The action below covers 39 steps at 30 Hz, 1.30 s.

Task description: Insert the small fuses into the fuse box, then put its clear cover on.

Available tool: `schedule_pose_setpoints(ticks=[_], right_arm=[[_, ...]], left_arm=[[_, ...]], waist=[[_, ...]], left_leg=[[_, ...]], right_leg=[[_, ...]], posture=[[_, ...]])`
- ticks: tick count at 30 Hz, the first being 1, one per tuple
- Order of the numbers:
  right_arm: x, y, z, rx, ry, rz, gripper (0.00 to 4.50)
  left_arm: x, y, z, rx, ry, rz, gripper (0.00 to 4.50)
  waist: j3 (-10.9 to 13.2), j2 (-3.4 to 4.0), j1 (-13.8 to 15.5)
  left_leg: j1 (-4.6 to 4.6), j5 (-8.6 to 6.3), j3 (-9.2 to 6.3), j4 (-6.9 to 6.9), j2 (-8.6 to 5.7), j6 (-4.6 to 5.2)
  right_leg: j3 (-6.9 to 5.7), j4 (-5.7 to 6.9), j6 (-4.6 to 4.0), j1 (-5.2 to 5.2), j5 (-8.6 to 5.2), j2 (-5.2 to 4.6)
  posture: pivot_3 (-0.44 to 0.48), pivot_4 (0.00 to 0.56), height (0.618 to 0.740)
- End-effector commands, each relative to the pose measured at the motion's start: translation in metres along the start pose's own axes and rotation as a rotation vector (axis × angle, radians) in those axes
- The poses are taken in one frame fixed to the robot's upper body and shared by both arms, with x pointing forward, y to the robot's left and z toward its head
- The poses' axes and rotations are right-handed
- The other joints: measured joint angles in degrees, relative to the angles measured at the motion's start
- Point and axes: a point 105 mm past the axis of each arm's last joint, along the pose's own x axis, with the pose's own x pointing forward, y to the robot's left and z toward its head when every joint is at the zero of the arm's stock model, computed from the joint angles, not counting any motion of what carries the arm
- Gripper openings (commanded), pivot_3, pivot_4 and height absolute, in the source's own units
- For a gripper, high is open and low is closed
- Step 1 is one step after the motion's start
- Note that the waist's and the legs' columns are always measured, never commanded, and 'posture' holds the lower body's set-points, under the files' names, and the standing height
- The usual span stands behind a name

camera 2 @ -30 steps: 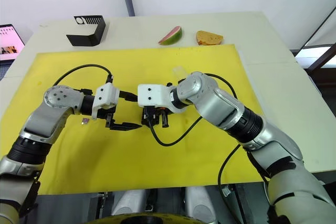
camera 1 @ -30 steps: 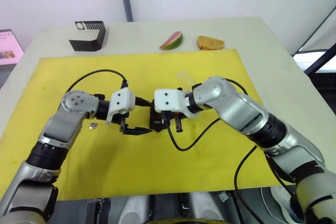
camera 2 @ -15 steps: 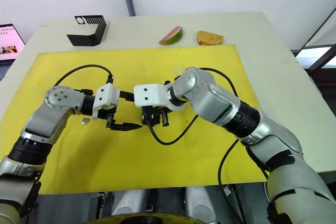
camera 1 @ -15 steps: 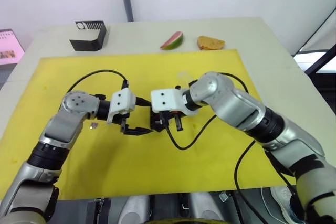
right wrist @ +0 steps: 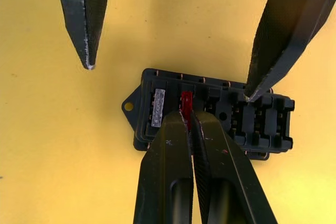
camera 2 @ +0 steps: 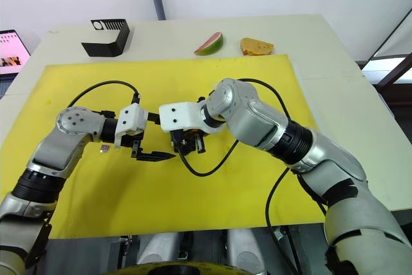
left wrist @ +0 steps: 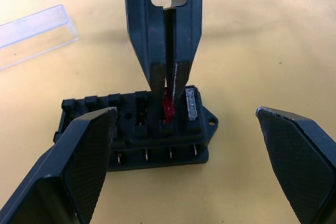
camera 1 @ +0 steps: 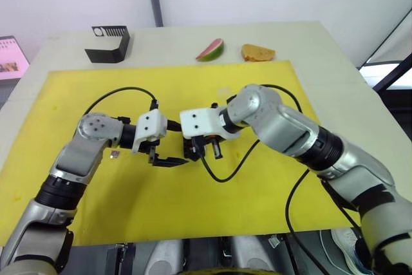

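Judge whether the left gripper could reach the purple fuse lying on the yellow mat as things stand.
Probably yes. The purple fuse lies in the open on the yellow mat, close beside the left arm, with nothing over it. The left gripper is open and holds nothing.

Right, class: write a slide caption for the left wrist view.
Right gripper seats a red fuse in the fuse box beside a grey fuse.

Over the fuse box [left wrist: 137, 127] there is little room: the right gripper [left wrist: 167, 85] stands pinched on the red fuse [left wrist: 167, 106] above its slots, and the left gripper [right wrist: 168, 80] straddles it with fingers wide. The clear cover [left wrist: 32, 33] lies apart on bare yellow mat [camera 1: 257, 82].
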Motion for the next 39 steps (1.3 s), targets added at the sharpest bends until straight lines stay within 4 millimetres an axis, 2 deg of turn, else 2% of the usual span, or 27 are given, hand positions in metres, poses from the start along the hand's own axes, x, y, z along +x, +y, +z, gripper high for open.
schedule_pose_setpoints(ticks=[1,6,12,16,22,39], right_arm=[[-0.003,-0.002,0.001,0.015,-0.006,-0.013,0.0],[-0.009,-0.001,0.003,0.058,-0.039,-0.012,0.0],[-0.006,0.001,-0.001,0.042,-0.008,-0.002,0.0],[-0.015,-0.008,0.011,0.039,-0.036,-0.028,0.0],[-0.026,-0.012,0.012,0.052,-0.049,-0.039,0.0],[-0.012,-0.005,0.007,0.03,-0.022,0.005,0.0]], left_arm=[[-0.003,0.002,0.006,0.037,-0.009,0.019,4.45],[-0.006,0.004,0.006,0.029,-0.007,0.03,4.45],[-0.009,0.005,0.007,0.025,-0.005,0.022,4.45],[-0.009,0.005,0.007,0.026,-0.002,0.022,4.45],[-0.009,0.006,0.007,0.026,-0.004,0.025,4.45],[-0.012,0.007,0.005,0.022,0.004,0.031,4.45]], waist=[[0.0,0.0,0.0],[0.0,0.0,0.1],[0.0,0.0,0.1],[0.0,0.0,0.1],[0.0,0.0,0.1],[0.0,0.0,0.1]], left_leg=[[0.0,0.0,0.0,0.0,0.0,0.0],[-0.01,-0.01,0.0,0.0,0.0,0.01],[-0.01,0.0,0.0,0.0,0.0,0.0],[-0.02,0.0,0.0,0.0,0.0,0.0],[-0.02,0.0,0.0,0.0,0.0,0.0],[-0.03,0.0,0.0,0.0,0.0,-0.01]], right_leg=[[0.0,0.0,0.0,0.0,0.0,0.0],[0.0,0.0,0.0,0.0,0.0,0.0],[0.0,0.0,0.0,-0.01,0.0,0.0],[0.0,0.0,0.0,-0.01,0.0,0.0],[0.0,0.0,0.0,-0.02,0.0,0.0],[0.0,0.0,0.0,-0.02,0.0,0.0]], posture=[[0.0,0.15,0.74],[0.0,0.15,0.74],[0.0,0.15,0.74],[0.0,0.15,0.74],[0.0,0.15,0.74],[0.0,0.15,0.74]])
